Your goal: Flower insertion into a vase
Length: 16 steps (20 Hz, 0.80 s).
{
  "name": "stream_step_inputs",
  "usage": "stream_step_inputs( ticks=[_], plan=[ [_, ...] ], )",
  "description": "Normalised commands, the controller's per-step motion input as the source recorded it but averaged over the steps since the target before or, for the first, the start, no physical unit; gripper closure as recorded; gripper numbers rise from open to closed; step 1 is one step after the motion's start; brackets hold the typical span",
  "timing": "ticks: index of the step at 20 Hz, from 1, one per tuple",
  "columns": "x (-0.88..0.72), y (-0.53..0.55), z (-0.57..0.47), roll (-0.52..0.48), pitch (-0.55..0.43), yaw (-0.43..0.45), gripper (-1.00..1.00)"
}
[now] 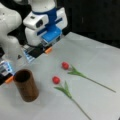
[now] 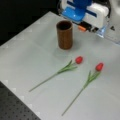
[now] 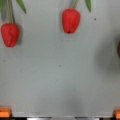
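While tool (image 1: pixel 47 48) hovers empty, fingertips spread wide, vase (image 1: pixel 26 85) stands beside it, both tulips (image 1: pixel 65 65) ahead, stems cropped in wrist view.

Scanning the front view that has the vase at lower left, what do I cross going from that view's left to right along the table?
Vase → tulip with the lower bloom → tulip with the upper bloom, whose stem runs furthest right. The tool hangs above the table at upper left, holding nothing.

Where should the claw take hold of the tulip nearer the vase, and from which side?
Probably the thin stem of that tulip, below its leaves, from straight above: it lies flat on the table, apart from the vase, and the bud looks easily crushed.
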Motion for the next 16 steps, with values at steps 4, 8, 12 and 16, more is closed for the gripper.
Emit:
stream_step_inputs(
  ticks=[4,8,12,16],
  plan=[
    [0.07,-0.10,-0.12,-0.006,0.020,0.137,-1.00],
    [0.21,-0.24,-0.28,-0.024,-0.018,0.129,-1.00],
    [0.28,-0.30,-0.28,-0.082,-0.008,0.135,-1.00],
    [0.30,-0.25,-0.23,-0.098,-0.021,0.132,-1.00]
  ],
)
